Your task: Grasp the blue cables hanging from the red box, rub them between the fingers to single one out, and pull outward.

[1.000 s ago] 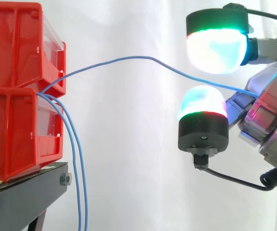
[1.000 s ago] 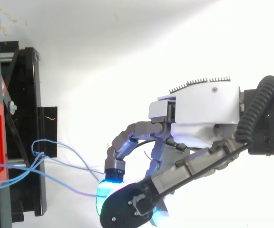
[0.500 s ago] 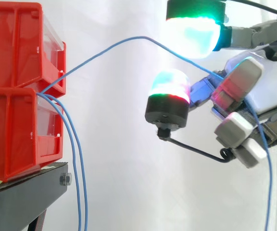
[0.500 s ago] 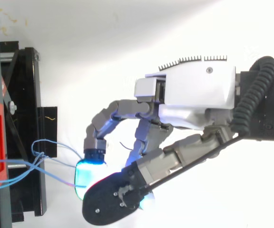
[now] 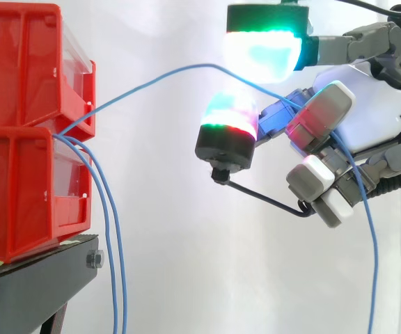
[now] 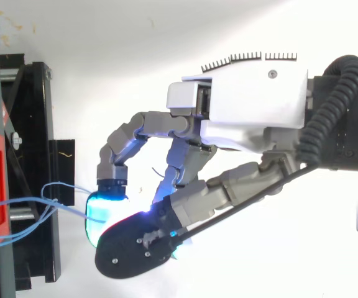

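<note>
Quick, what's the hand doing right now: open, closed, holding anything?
The hand: cannot be told. One blue cable runs from the red bins across it and hangs down beyond, but no clear grip shows.

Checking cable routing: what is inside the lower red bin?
Blue cables leave the lower red bin at its top front corner; its wall hides their ends and any other contents.

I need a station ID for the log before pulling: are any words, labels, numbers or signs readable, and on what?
None: no readable words, numbers or signs on the red bins, the black stand, the hand or the blue cables.
</note>
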Robot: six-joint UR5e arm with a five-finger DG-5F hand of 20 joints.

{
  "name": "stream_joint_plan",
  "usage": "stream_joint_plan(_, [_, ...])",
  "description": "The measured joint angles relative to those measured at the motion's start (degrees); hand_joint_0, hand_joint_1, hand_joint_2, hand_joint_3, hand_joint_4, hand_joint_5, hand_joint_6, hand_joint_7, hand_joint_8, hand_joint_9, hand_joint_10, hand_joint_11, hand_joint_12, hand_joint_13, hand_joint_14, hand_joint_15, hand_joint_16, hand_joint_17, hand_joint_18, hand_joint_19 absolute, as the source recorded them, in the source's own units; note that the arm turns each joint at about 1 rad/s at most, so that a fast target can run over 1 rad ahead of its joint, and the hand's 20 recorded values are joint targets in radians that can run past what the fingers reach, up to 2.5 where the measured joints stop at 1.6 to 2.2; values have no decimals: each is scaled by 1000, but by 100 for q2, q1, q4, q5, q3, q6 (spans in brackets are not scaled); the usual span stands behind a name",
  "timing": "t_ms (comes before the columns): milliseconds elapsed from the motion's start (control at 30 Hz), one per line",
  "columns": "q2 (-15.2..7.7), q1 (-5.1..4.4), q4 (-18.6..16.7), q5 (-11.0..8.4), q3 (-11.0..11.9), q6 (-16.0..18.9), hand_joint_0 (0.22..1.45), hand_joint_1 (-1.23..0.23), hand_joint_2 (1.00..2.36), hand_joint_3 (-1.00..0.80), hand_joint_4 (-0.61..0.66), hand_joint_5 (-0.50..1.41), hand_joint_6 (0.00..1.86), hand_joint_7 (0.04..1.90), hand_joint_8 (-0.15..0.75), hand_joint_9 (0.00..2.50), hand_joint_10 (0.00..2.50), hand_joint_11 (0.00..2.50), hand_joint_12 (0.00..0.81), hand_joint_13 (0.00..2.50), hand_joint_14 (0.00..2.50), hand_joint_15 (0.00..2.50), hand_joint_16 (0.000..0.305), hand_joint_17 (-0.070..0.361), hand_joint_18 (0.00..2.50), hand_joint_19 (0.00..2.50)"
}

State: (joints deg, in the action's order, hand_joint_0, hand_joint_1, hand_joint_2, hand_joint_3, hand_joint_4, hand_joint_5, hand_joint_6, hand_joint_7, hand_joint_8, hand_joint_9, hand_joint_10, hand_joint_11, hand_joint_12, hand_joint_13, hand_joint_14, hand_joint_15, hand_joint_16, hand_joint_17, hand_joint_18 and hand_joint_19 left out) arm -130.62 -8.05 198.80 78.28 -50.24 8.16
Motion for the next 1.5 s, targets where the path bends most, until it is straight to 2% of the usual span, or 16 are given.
stream_joint_plan(133, [1, 4, 20, 10, 53, -4, 598, -690, 1011, -91, 96, -164, 910, 915, 371, 1330, 13, 950, 465, 1056, 18, 602, 62, 140, 905, 507])
stream_joint_plan(300, [2, 16, 41, 19, 88, -2, 605, -698, 1010, -126, 135, -170, 917, 872, 368, 1316, 13, 967, 459, 1041, 21, 608, 61, 138, 891, 522])
stream_joint_plan(367, [3, 25, 47, 22, 92, -2, 574, -689, 1013, -287, 129, -179, 906, 911, 329, 1281, 18, 986, 422, 995, 21, 622, 53, 119, 806, 574])
stream_joint_plan(433, [12, 36, 61, 25, 92, -4, 547, -674, 1008, -383, 129, -178, 904, 901, 333, 1286, 16, 982, 425, 996, 22, 627, 54, 122, 810, 570])
stream_joint_plan(600, [118, 66, 176, 0, 96, -148, 506, -640, 1001, -489, 141, -176, 897, 895, 348, 1296, 16, 974, 440, 1006, 20, 623, 57, 128, 825, 559])
stream_joint_plan(900, [227, 100, 257, -119, 95, -656, 555, -640, 1009, -362, 132, -178, 890, 910, 335, 1287, 17, 978, 428, 993, 22, 626, 54, 122, 796, 582])
stream_joint_plan(1267, [231, 135, 452, -317, 93, -820, 598, -689, 1014, -166, 132, -173, 902, 915, 362, 1309, 15, 965, 453, 1027, 19, 610, 59, 133, 855, 534])
stream_joint_plan(1500, [231, 139, 466, -338, 93, -834, 610, -744, 1013, -165, 136, -183, 914, 870, 349, 1252, 15, 971, 443, 991, 21, 613, 59, 132, 831, 531])
